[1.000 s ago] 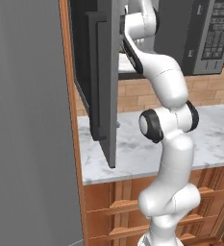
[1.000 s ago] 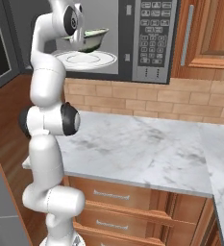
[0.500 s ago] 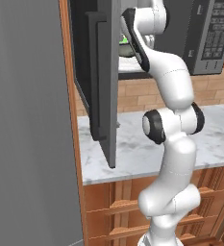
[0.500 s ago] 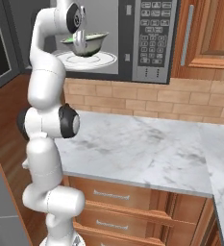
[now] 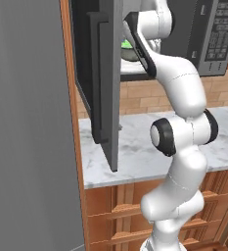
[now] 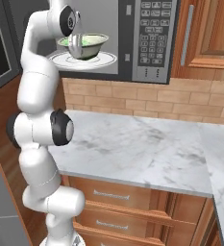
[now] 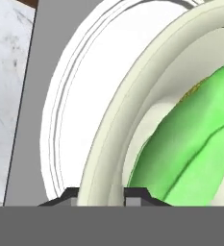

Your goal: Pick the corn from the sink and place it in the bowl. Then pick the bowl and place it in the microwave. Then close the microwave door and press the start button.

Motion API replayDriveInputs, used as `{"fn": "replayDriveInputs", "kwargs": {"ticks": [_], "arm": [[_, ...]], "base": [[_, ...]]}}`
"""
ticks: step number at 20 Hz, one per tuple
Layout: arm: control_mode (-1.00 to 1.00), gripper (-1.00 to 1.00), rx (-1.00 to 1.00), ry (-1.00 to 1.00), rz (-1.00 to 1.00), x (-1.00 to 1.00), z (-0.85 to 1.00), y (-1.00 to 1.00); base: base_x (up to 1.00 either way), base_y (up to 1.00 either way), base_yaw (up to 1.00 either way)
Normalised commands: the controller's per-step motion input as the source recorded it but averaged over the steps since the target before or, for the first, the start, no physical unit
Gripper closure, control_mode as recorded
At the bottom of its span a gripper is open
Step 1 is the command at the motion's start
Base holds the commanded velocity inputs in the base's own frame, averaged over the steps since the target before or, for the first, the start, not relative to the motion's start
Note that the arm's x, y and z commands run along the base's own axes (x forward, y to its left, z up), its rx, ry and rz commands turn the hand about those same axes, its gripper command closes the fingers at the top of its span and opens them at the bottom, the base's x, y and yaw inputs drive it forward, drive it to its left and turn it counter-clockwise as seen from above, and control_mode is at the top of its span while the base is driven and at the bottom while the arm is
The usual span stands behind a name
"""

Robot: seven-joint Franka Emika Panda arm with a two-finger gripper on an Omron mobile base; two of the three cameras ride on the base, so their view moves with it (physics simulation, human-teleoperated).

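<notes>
**Bowl with corn set on the microwave plate, rim between the pincer tips**

The round, shallow, pale greenish-white bowl (image 6: pixel 84 44) is seen resting on the white round turntable plate (image 6: pixel 106 59) inside the wide stainless-grey microwave (image 6: pixel 132 38). The small bright green corn cob in its husk (image 7: pixel 190 144) is lain inside the bowl; its green is also glimpsed past the door edge in the left base view (image 5: pixel 127 45).

The two-finger pincer (image 7: pixel 101 193) is placed at the near side of the bowl. In the hand view, the bowl's light rim (image 7: pixel 132 125) is straddled by the two dark fingertips (image 7: pixel 137 193), one outside the wall and one inside. The jaws are set narrow about the rim; whether the rim is actually pressed or merely flanked cannot be told. In the right base view the pincer (image 6: pixel 76 48) is seen in front of the bowl, at the mouth of the cavity.

The grey-framed microwave door with its dark glass window (image 5: pixel 97 73) is swung fully open to the left, its vertical dark bar handle (image 5: pixel 102 78) turned toward the camera. The black keypad panel (image 6: pixel 153 33) is found at the right of the cavity. Below, the white marble countertop (image 6: pixel 147 149) is seen, backed by a tan brick wall (image 6: pixel 147 98). A tall plain grey fridge (image 5: pixel 30 127) is stood at the left.
</notes>
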Motion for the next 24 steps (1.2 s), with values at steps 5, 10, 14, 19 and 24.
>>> {"fn": "replayDriveInputs", "kwargs": {"ticks": [5, 10, 14, 19, 24], "arm": [[-1.0, 1.0, -0.05, -0.01, 0.04, -0.03, -0.67, 0.18], [-1.0, -1.0, 0.0, 0.0, 0.0, -0.03, -0.05, 0.03], [-1.0, -1.0, 0.0, -0.01, 0.0, -0.17, 0.0, 0.0], [-1.0, -1.0, 0.0, -0.18, 0.03, -0.91, 0.28, 0.0], [-1.0, -1.0, 0.0, -0.21, 0.07, -1.0, 0.19, 0.03]], "base": [[0.0, 0.0, 0.0], [0.0, 0.0, 0.0], [0.0, 0.0, 0.0], [0.0, 0.0, 0.0], [0.0, 0.0, 0.0]]}}
